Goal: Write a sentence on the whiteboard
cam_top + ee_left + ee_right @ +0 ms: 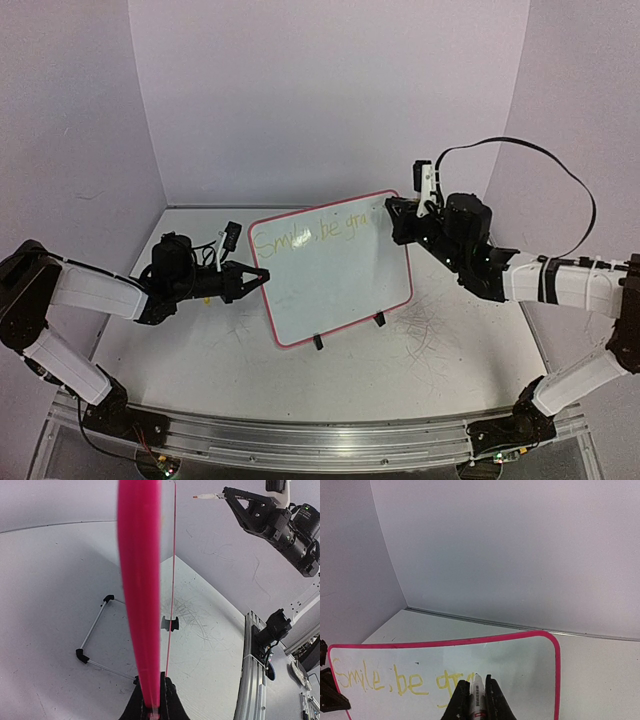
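The whiteboard with a pink-red frame stands tilted on two black clip feet at the table's middle. The sentence in faint yellow reads "Smile, be gra" along its top; it also shows in the right wrist view. My left gripper is shut on the board's left edge, seen edge-on as a pink bar. My right gripper is shut on a white marker, its tip a little off the board just after the last letters.
A thin wire stand with black corners lies on the table behind the board. The table shows old scribble marks at the right. A metal rail runs along the near edge. Purple walls close in the back and sides.
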You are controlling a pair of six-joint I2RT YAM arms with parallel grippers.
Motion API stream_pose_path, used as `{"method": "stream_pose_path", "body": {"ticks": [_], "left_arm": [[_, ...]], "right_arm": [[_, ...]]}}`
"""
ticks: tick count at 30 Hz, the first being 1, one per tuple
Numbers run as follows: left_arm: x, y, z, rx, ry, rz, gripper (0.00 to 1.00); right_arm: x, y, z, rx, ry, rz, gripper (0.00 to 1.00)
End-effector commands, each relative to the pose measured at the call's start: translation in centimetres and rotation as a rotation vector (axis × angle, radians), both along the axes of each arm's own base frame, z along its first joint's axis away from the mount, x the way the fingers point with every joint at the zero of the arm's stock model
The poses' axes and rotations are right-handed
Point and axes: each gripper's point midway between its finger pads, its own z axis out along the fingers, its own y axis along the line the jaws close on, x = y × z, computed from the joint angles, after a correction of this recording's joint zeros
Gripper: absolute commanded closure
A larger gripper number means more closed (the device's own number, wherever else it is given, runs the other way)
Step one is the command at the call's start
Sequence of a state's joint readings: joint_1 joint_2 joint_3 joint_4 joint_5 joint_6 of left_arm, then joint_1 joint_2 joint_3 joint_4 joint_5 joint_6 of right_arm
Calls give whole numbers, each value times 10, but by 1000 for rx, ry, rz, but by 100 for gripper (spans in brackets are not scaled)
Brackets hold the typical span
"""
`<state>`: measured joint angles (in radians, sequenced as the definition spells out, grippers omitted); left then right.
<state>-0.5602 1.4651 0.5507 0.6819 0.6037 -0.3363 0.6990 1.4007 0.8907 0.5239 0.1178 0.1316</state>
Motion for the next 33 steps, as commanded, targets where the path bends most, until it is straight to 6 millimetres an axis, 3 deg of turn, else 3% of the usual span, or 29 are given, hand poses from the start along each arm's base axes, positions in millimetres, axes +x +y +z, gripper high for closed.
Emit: {"method": "stream_pose_path", "body": {"ticks": [1,12,24,33], "left_arm": [[8,8,-1,39,-62,45,100],[8,8,1,36,-67,43,100],[6,8,5,32,-76,41,100],[6,9,4,33,-76,41,100]], "right_arm": [[10,7,24,14,-57,-2,100],[25,14,31,9,-81,-23,100],[30,13,8,-18,-41,-47,100],[23,9,-15,-35,12,-42,100]]}}
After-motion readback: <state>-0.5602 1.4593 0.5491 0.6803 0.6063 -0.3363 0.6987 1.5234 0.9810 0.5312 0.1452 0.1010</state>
